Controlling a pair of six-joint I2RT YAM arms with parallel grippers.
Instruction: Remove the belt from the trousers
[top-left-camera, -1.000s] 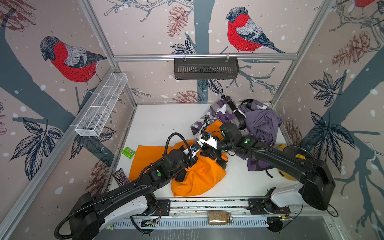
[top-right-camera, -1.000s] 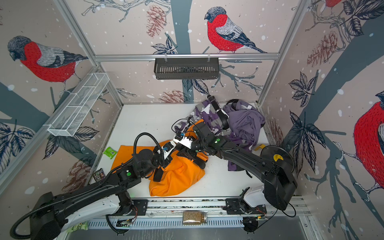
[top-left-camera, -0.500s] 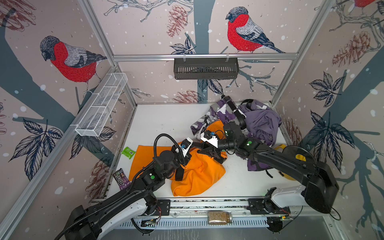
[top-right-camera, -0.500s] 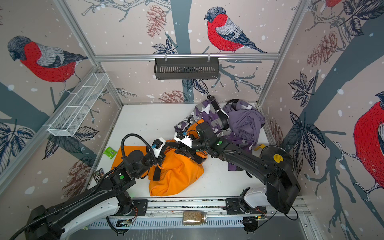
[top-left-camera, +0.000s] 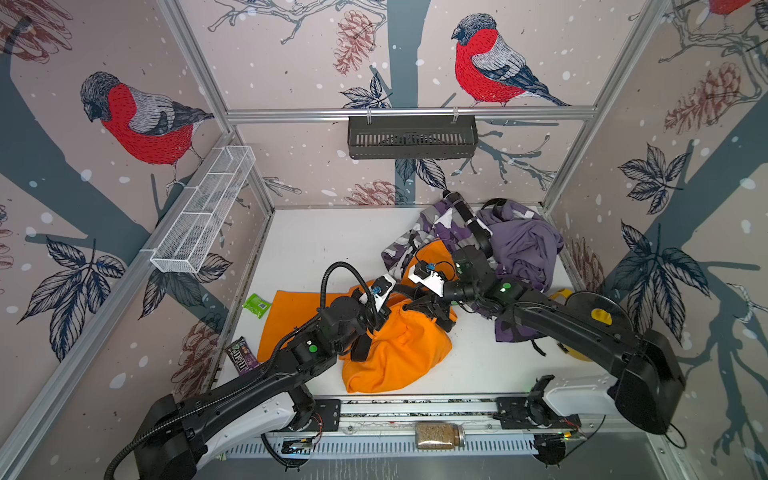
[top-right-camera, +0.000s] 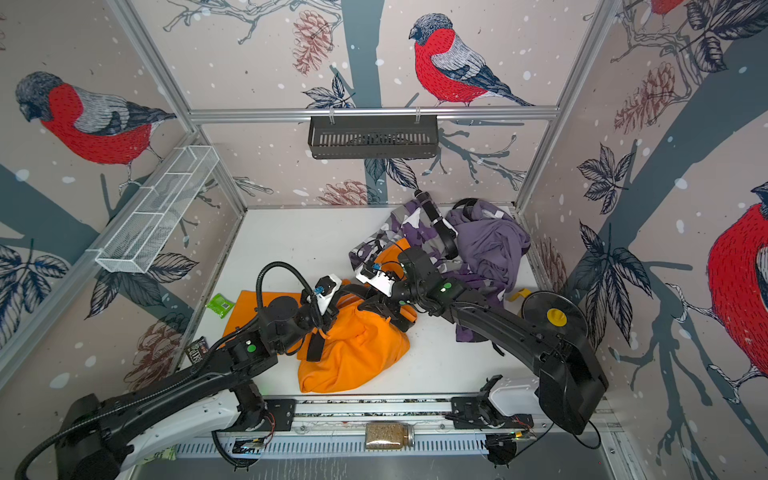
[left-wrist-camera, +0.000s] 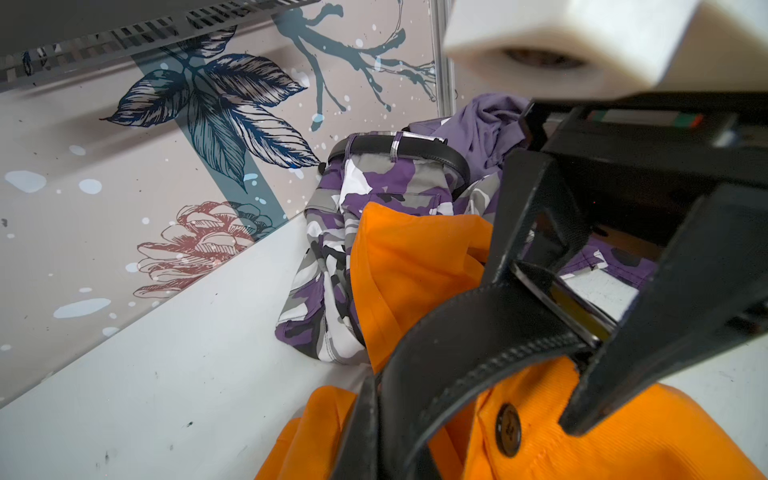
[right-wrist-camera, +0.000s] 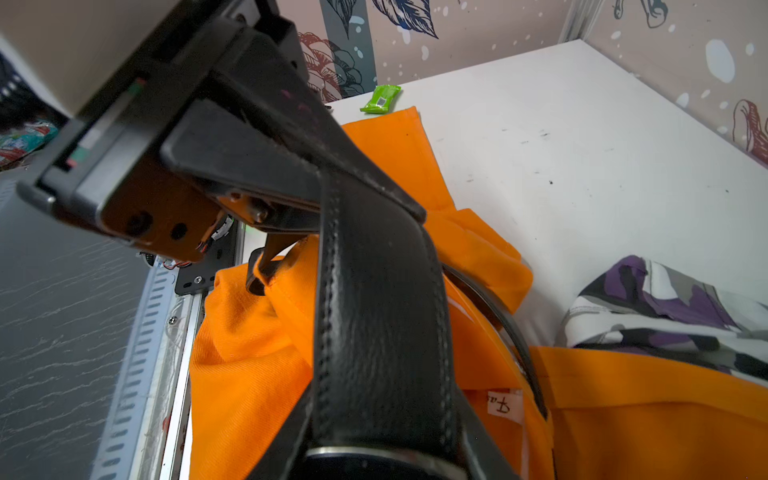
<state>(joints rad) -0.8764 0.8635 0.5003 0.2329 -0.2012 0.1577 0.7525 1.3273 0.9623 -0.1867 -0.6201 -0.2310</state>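
the left tool (top-left-camera: 374, 321) is clamped tight on the black belt (top-left-camera: 360, 347) in a top view, over the orange trousers (top-left-camera: 399, 357) bunched on the worktop (top-left-camera: 324, 249). in the left wrist view the right tool (left-wrist-camera: 548, 324) grips the belt's buckle end, jaws partly apart. in the right wrist view the belt runs between both tools.

Trousers (top-left-camera: 399, 353) lie on the table (top-left-camera: 332, 241) before the clothes heap (top-left-camera: 519, 245), wrapper (top-left-camera: 257, 304) left.
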